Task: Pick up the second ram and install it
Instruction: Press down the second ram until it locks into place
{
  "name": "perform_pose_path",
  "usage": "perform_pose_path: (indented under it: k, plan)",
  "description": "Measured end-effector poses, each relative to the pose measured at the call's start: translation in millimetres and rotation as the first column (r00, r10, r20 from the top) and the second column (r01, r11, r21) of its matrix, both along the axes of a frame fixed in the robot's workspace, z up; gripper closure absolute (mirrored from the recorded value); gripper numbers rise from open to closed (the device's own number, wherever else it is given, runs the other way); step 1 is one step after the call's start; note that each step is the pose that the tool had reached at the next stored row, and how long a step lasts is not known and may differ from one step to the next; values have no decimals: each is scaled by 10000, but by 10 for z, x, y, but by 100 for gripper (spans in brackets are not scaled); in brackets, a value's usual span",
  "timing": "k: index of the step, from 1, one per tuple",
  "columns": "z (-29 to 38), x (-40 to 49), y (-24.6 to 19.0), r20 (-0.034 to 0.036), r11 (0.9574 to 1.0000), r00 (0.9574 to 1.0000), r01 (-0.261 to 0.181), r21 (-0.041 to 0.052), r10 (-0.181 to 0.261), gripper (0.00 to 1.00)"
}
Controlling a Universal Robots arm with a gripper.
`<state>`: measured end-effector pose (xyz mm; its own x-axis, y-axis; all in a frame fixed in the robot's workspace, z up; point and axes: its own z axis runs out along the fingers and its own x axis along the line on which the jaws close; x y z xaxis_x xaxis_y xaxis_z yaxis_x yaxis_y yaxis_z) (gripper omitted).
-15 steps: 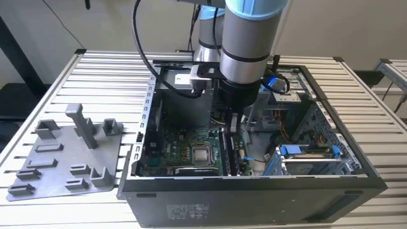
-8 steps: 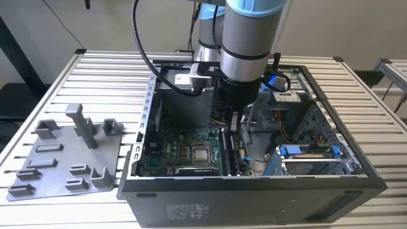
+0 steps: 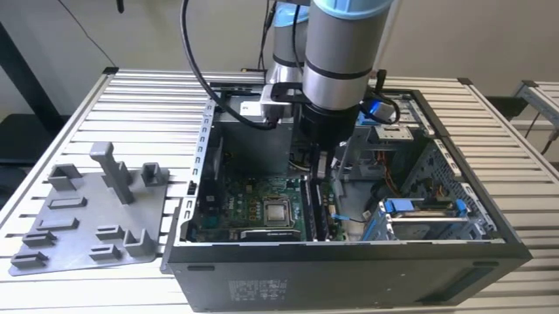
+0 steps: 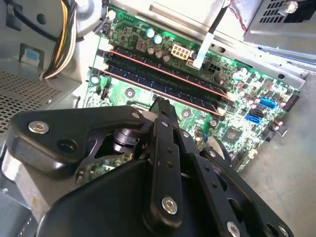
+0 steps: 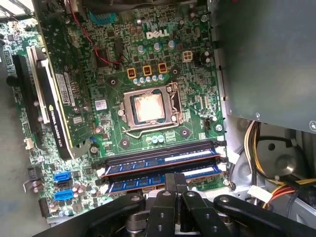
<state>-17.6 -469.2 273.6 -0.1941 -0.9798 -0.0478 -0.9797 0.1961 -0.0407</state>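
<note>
Inside the open computer case (image 3: 349,252), two dark memory sticks sit side by side in the motherboard's slots. The second ram (image 5: 131,184) (image 4: 190,97) is the stick nearer my gripper. It lies level along its slot. My gripper (image 5: 175,178) (image 4: 160,102) (image 3: 320,171) is shut, its black fingers closed together. The tip hovers above the second ram, about halfway along it. The other stick (image 5: 148,162) (image 4: 168,73) lies just beyond.
A grey holder plate (image 3: 88,222) with upright blocks lies on the slatted table at the exterior view's left. The processor socket (image 5: 147,107), a graphics card (image 5: 49,106) and a cable bundle (image 5: 256,143) surround the slots. A drive cage (image 3: 419,219) stands beside them.
</note>
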Motion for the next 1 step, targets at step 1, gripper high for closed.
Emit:
perform_pose_path:
  k: [1]
  plan:
    - [4,0,0,0,10000,10000,0,0,0,89]
